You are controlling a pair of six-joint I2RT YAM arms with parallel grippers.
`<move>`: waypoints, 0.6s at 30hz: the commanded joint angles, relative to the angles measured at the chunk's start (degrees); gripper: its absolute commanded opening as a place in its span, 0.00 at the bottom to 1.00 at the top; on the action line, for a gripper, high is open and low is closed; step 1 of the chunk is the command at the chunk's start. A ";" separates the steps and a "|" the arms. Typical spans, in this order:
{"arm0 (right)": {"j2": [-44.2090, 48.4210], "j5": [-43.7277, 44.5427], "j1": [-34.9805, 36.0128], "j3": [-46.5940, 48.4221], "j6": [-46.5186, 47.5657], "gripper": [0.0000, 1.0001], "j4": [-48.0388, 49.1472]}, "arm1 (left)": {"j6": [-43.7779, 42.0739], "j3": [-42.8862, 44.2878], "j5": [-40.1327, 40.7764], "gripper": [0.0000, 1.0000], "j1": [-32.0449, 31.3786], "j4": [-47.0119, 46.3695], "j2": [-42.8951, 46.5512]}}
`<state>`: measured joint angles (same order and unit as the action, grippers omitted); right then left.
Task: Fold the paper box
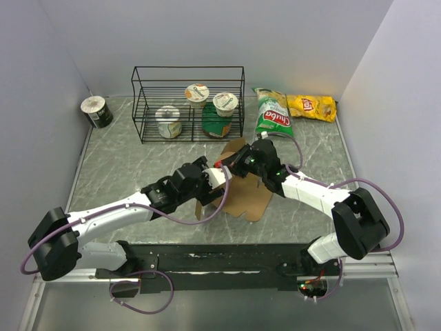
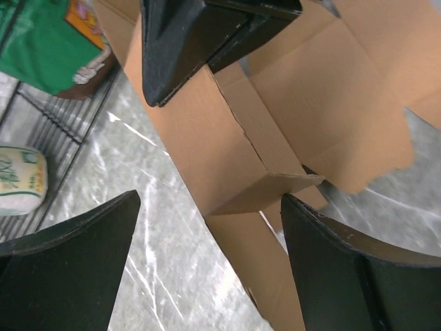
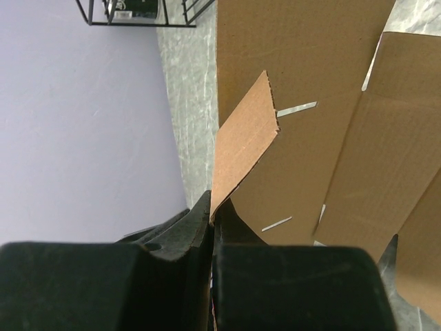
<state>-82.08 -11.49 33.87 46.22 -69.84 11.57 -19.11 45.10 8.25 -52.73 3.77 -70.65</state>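
The paper box (image 1: 249,198) is a brown cardboard sheet, partly folded, lying mid-table with some flaps raised. My right gripper (image 1: 238,163) reaches in from the right and is shut on the edge of one raised flap (image 3: 244,141); in the right wrist view the jaws (image 3: 212,215) pinch that thin edge. My left gripper (image 1: 219,181) stands open at the sheet's left side. In the left wrist view a folded corner of the paper box (image 2: 213,148) sits between its wide-apart fingers (image 2: 358,269), with the left finger clear of the card. The right gripper's dark fingers (image 2: 200,34) show above.
A black wire rack (image 1: 187,103) at the back holds yogurt cups (image 1: 169,121) and a green packet. A green snack bag (image 1: 273,114) and a yellow chip bag (image 1: 311,107) lie back right. A tin (image 1: 96,112) stands back left. Walls close in on three sides.
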 commanded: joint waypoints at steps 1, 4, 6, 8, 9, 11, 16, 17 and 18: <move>0.35 -1.26 -0.29 1.60 -1.08 0.00 2.66 | -2.24 -3.09 8.25 0.88 -1.94 -11.58 1.31; -0.01 -1.87 -0.38 1.60 -1.26 0.00 3.10 | -3.03 -3.70 10.81 0.84 -2.46 -14.49 0.43; -0.18 -2.22 -0.38 1.60 -1.35 0.00 3.28 | -4.26 -4.32 12.40 0.81 -3.34 -16.59 0.17; -0.18 -2.49 -0.29 1.68 -1.35 0.00 3.37 | -5.40 -5.20 15.81 0.78 -4.04 -20.37 -0.45; -0.18 -2.49 -0.29 1.60 -1.35 0.00 3.37 | -6.36 -5.29 16.44 0.77 -4.48 -21.16 -0.71; -0.09 -2.49 -0.38 1.42 -1.26 0.00 3.46 | -6.81 -5.20 17.50 0.75 -4.66 -23.10 -1.59; 0.26 -2.49 -0.38 1.16 -0.82 0.00 3.10 | -8.30 -4.59 17.15 0.61 -5.01 -24.16 -3.87; 0.17 -2.58 -0.38 1.16 -0.73 0.00 3.02 | -8.74 -4.50 17.41 0.56 -5.45 -24.77 -4.23; 0.17 -2.49 -0.29 1.16 -0.73 0.00 3.02 | -9.97 -4.58 18.54 0.44 -5.80 -25.30 -4.49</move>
<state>-82.11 -13.10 33.45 46.22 -71.07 14.13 -25.41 39.66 22.65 -57.63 -14.85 -74.15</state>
